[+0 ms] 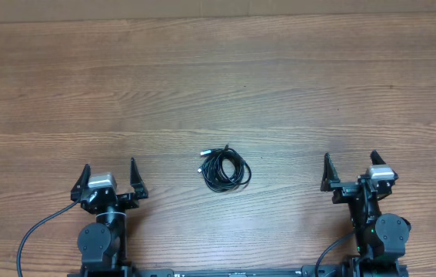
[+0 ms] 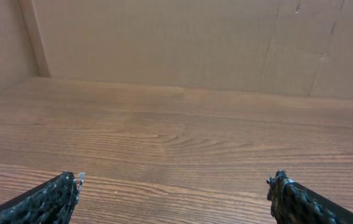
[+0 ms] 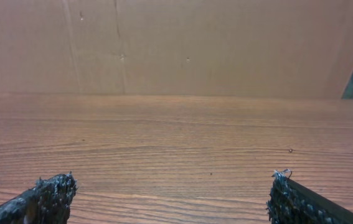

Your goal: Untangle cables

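The cables [image 1: 224, 170] lie as one small black coil near the middle of the wooden table [image 1: 218, 85], with a small plug end sticking out at the coil's upper left. My left gripper [image 1: 110, 176] stands open at the front left, well to the left of the coil, with nothing between its fingers [image 2: 55, 196]. At the front right, my right gripper [image 1: 350, 168] is open too, a similar distance right of the coil. Neither wrist view shows the cables, only bare wood between the wide-spread fingertips [image 3: 288, 196].
A plain cardboard-coloured wall [image 2: 188, 43] rises along the table's far edge. Thin black wires [image 1: 37, 231] loop back from the grippers at the front edge.
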Action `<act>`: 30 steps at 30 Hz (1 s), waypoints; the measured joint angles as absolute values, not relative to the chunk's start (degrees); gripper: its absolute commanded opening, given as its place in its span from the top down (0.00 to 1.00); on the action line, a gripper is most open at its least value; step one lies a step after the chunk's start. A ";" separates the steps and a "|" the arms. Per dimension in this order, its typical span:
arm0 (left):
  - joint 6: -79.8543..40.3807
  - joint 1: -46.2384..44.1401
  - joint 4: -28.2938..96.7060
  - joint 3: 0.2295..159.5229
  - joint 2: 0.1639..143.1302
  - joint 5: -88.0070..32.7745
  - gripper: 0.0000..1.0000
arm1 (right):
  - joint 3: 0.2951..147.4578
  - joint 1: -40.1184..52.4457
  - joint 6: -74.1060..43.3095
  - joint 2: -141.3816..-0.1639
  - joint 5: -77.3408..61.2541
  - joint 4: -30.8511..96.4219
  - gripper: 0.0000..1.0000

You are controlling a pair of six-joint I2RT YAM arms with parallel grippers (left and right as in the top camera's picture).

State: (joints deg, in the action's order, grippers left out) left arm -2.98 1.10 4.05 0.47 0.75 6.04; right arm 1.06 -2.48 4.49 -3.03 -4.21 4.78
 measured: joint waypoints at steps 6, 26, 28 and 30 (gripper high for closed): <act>-2.98 1.10 4.05 0.47 0.75 6.04 0.00 | 1.06 -2.48 4.49 -3.03 -4.21 4.75 0.00; -2.98 1.08 4.05 0.47 0.75 6.07 0.00 | 1.06 -2.48 -9.85 -3.22 -36.21 -12.80 0.00; -2.98 1.10 4.05 0.49 0.75 6.04 0.00 | 1.15 -2.46 -10.98 -3.22 -37.67 -15.88 0.00; -2.98 1.10 4.05 0.47 0.75 6.04 0.01 | 1.54 -2.48 -11.66 -3.25 -38.54 -15.75 0.00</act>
State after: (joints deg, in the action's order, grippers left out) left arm -2.98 1.10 4.05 0.47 0.75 6.04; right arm 1.54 -2.48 -11.66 -3.25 -38.54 -15.75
